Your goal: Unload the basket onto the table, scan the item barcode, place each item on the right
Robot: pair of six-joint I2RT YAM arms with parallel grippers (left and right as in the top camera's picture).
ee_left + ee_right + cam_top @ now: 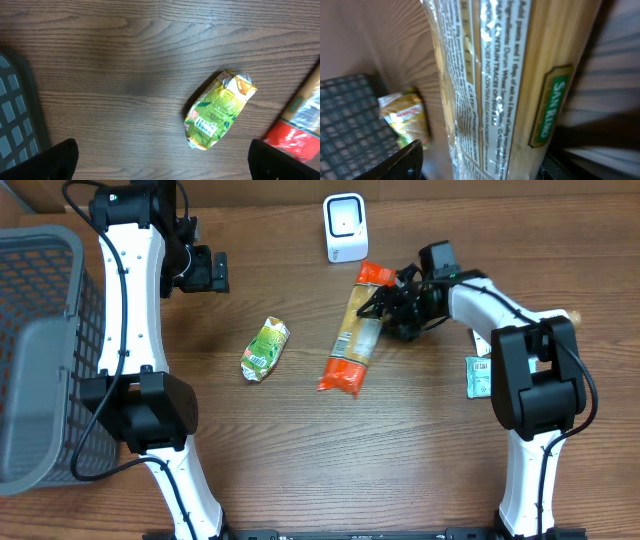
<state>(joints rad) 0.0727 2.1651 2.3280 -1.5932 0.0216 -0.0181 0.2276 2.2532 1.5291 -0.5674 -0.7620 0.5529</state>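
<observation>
The brown wood tabletop [420,470] carries everything. One big grey basket [40,350] sits at its left edge. Two white and black arms stand at the near edge, one on each side.

One long pasta pack [352,338] with orange-red ends lies flat near the middle of the tabletop, a bit toward the far edge. A green label on it says "SAN REMO", and small print says "MAY CONTAIN TRACES OF". The right fingers [388,308] are low near the middle of the pack, one on each side. They are apart, with a gap showing beside one, so they do not squeeze it.

One green and yellow pouch [265,349] lies left of the pack, not touching it. Its small print is too tiny to read. The left fingers [208,272] hang above the tabletop toward the far left corner, spread very wide and holding nothing.

One white scanner [345,227] stands at the far edge, just past the pack. One small green and white packet [478,377] lies by the right arm.

Bare wood shows between pouch and pack, and along the near edge between the arms.
</observation>
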